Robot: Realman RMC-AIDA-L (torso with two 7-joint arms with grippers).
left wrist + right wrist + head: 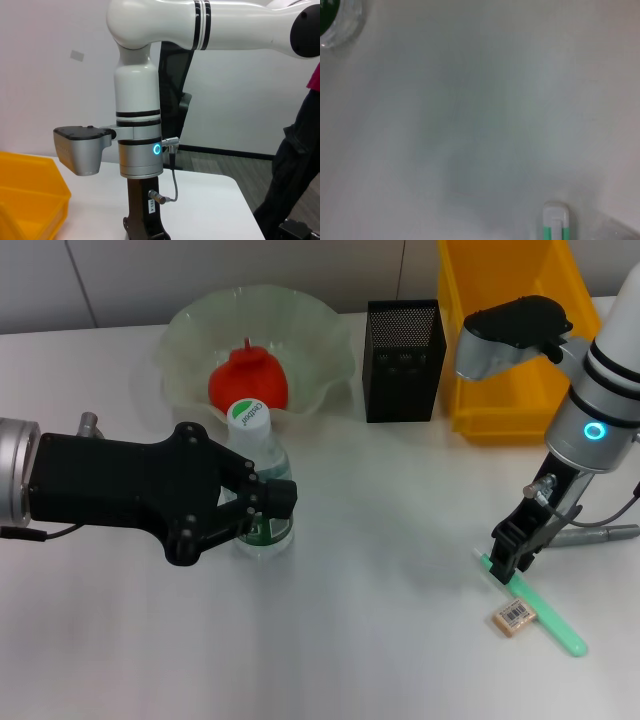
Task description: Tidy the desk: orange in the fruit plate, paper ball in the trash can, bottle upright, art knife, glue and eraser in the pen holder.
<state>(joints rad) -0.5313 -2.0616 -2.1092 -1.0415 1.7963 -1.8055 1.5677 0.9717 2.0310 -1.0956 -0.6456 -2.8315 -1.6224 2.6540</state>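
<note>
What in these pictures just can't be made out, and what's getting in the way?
- Head view: whether the right gripper has closed on the green art knife; its own body hides the contact.
- Head view: the bottle label, mostly covered by the left gripper.
- Head view: inside the trash can, cut off by the top edge and the right arm; no paper ball seen.
- Head view: inside the pen holder, too dark.
- Right wrist view: art knife tip only; the rest is blurred.

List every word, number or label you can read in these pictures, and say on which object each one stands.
"Ostbar"-like green word on the bottle's white cap: blurred, reading uncertain.
Barcode label on the eraser: too small to read.
Small white tag on the right arm in the left wrist view: unreadable.
Bottle label: hidden by the left gripper.
</note>
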